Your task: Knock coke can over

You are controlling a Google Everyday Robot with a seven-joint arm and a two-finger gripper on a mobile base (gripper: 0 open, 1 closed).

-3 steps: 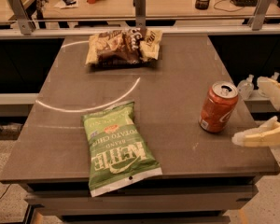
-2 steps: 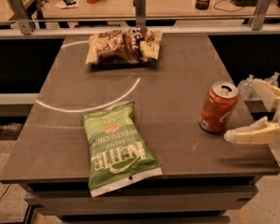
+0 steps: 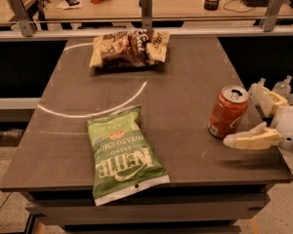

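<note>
A: Worktop (image 3: 185, 91) logged: dark, flat, viewed from its near edge. 12 o'clock is the far side. Where is the coke can (image 3: 228, 112)?

B: About 4 o'clock on the worktop, near the right edge. Upright, silver top and tab showing, red side with white script toward the camera.

A: End effector (image 3: 240, 115)?

B: Enters from the right edge of view, at 3 o'clock of the can. Pale, two fingers, spread wide apart. Upper finger (image 3: 266, 100) sits at 2 o'clock of the can, just beside its rim. Lower finger (image 3: 249, 140) lies at 5 o'clock, tip right by the can's base.

A: Contact?

B: Hard to call. The lower tip looks as if it touches the base, but the angle does not settle it. Nothing is pinched. The can stands at the mouth of the gap, not deep between the fingers.

A: Other items?

B: Green chip bag (image 3: 124, 157) lying flat at 7 o'clock, its near corner over the worktop's front edge. Brown chip bag (image 3: 129, 48) flat at 12 o'clock, near the far edge. White arc (image 3: 95, 112) marked on the surface between the two bags, running from 9 o'clock toward the centre.

A: Spacing?

B: Both bags are well apart from the can and from the end effector. A shadow (image 3: 251, 162) lies on the worktop under the lower finger.
</note>
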